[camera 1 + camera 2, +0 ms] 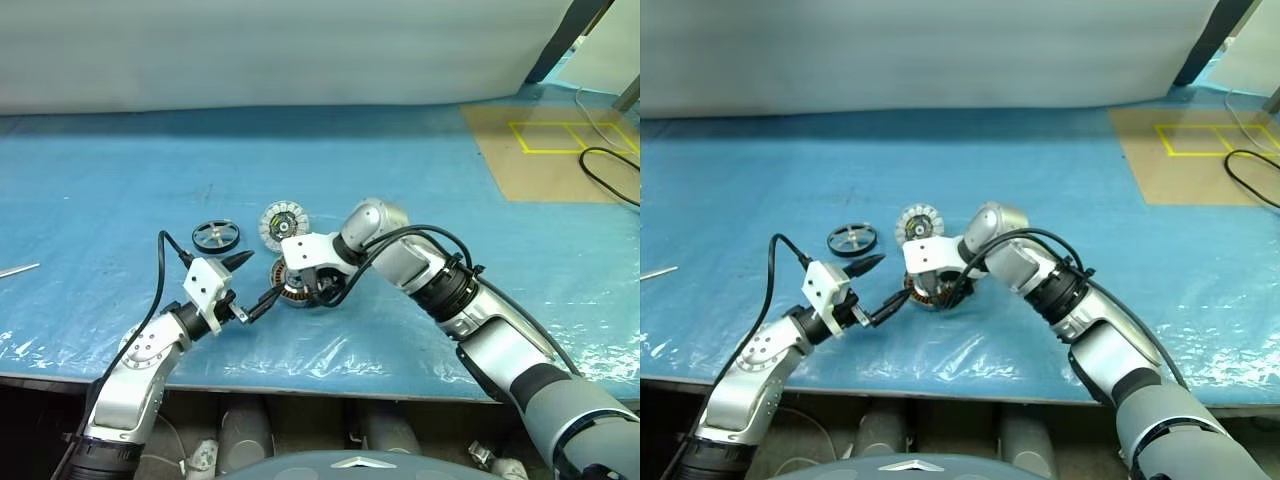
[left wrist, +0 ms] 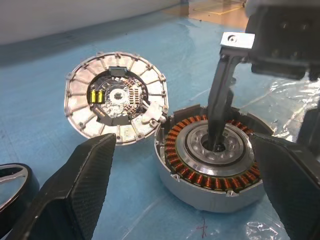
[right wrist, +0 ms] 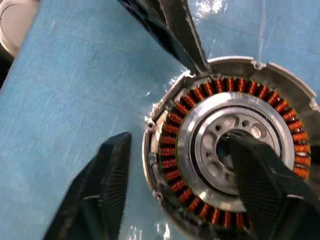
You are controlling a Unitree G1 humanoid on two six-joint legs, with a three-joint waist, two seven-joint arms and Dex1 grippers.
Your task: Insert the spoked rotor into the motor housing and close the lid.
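The motor housing lies open-side up on the blue sheet, its copper windings ringing a grey hub. My right gripper is open and straddles the housing's wall: one finger stands in the hub, the other hangs outside with a gap to the shell. My left gripper is open and level, close to the housing, and one fingertip reaches its rim. The lid lies just behind the housing with its segmented face up. The spoked rotor, a dark wheel, rests to the left of the lid.
A brown board with yellow tape lines and a black cable sit at the back right. A thin metal piece lies at the left edge. The table's front edge runs just below my arms.
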